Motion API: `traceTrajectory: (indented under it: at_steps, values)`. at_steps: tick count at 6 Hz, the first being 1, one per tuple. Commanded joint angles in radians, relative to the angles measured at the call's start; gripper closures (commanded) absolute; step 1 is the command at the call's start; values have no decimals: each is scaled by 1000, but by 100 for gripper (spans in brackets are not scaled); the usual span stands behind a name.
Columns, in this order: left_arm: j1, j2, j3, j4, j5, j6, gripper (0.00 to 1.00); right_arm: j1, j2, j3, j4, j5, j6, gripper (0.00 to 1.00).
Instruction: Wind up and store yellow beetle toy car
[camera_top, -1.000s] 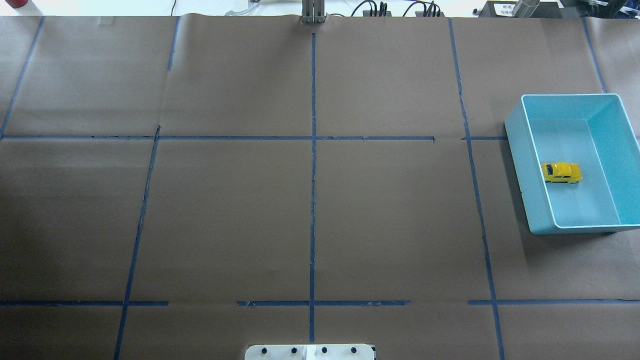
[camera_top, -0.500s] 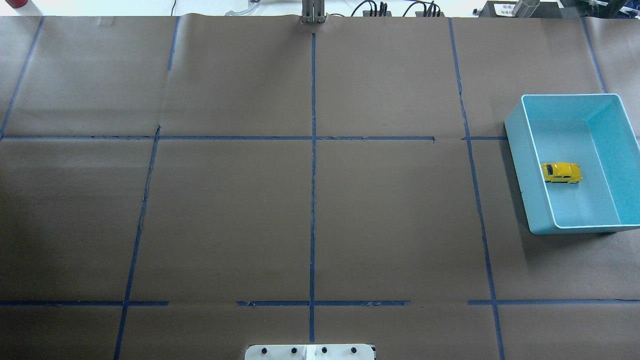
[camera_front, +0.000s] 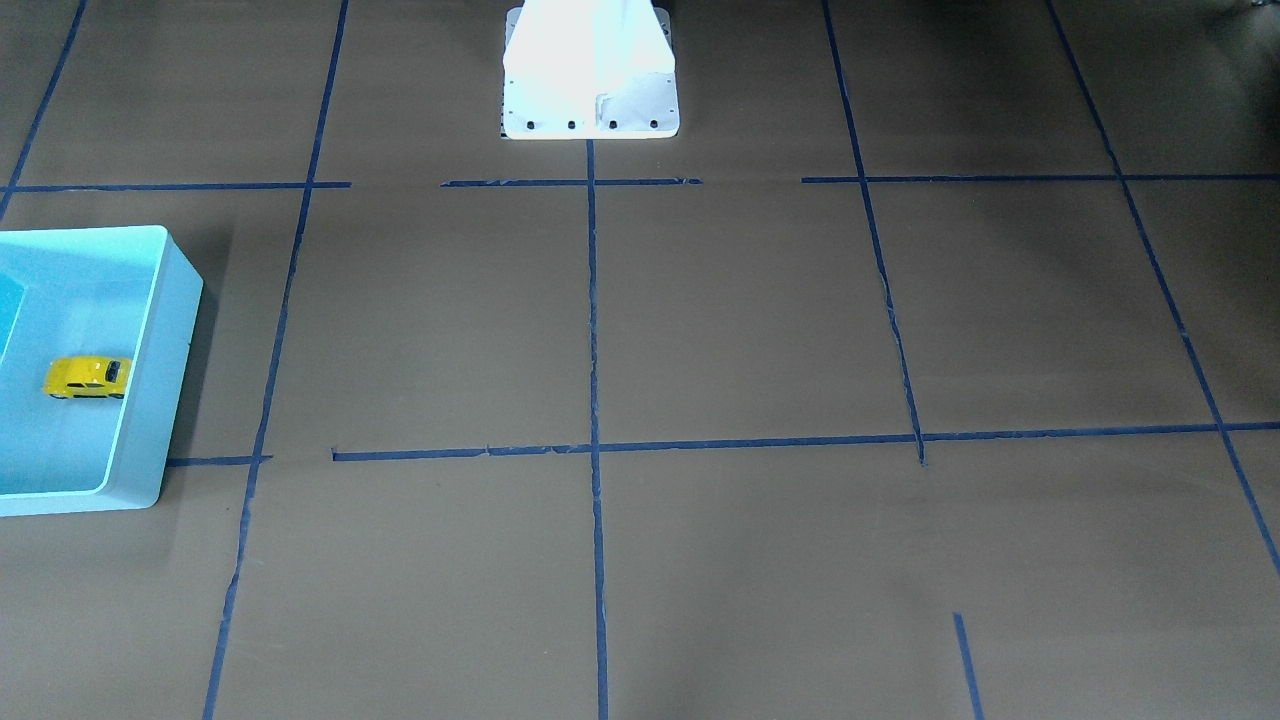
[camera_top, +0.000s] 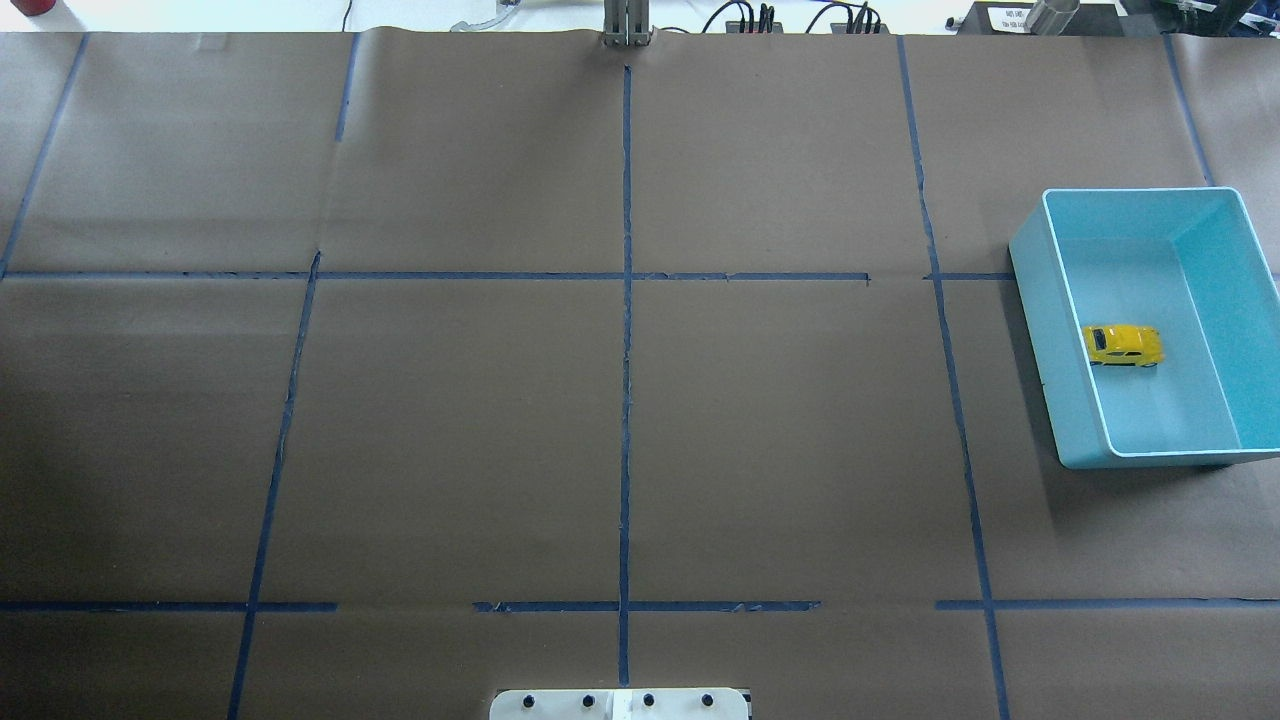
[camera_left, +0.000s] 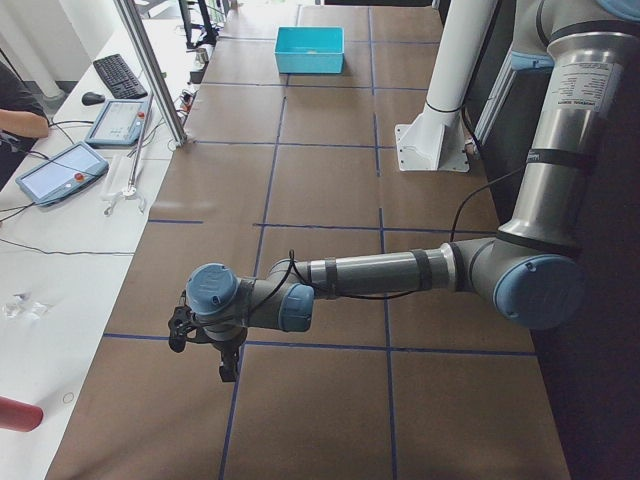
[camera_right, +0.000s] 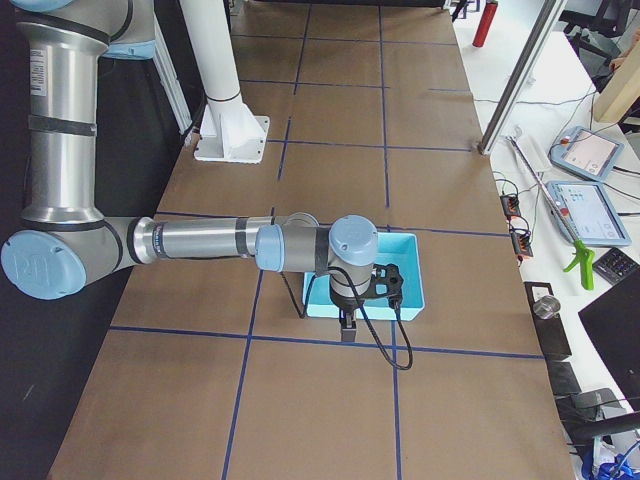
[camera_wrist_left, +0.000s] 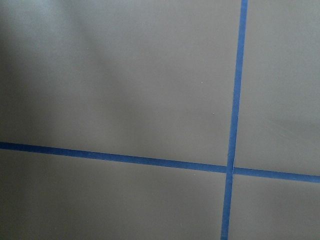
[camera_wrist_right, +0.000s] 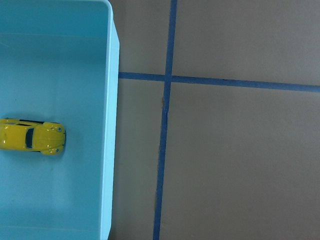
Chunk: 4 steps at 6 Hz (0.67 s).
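The left arm (camera_left: 380, 272) is stretched out level over the table's left end, with its wrist bent downward. The left gripper (camera_left: 228, 368) is hung well above the paper, and whether its jaws are spread or closed cannot be told. The table (camera_top: 450, 430) is covered with matte brown paper, which is divided into rectangles by thin blue tape lines (camera_top: 626, 350). The right arm (camera_right: 200, 240) is likewise held out level, with its wrist turned down at the edge of the light-blue bin (camera_top: 1040, 330). The opening of the right gripper (camera_right: 347, 325) cannot be judged either. The bin is a smooth rectangular plastic tub with rounded corners. The yellow beetle toy car (camera_top: 1124, 346), glossy and rounded with dark windows, is set on its wheels on the bin's floor, close to the wall nearest the table's middle.
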Motion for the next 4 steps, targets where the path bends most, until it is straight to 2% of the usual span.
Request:
traceTrajectory:
  at_steps: [1,4]
  values:
    - [0,-2,3,-1,0,0,0,0,-2,-4,0,-2,-1,0]
    - [0,-2,0,-3,0,1,0,0,1,-7,0,-3,-1,0]
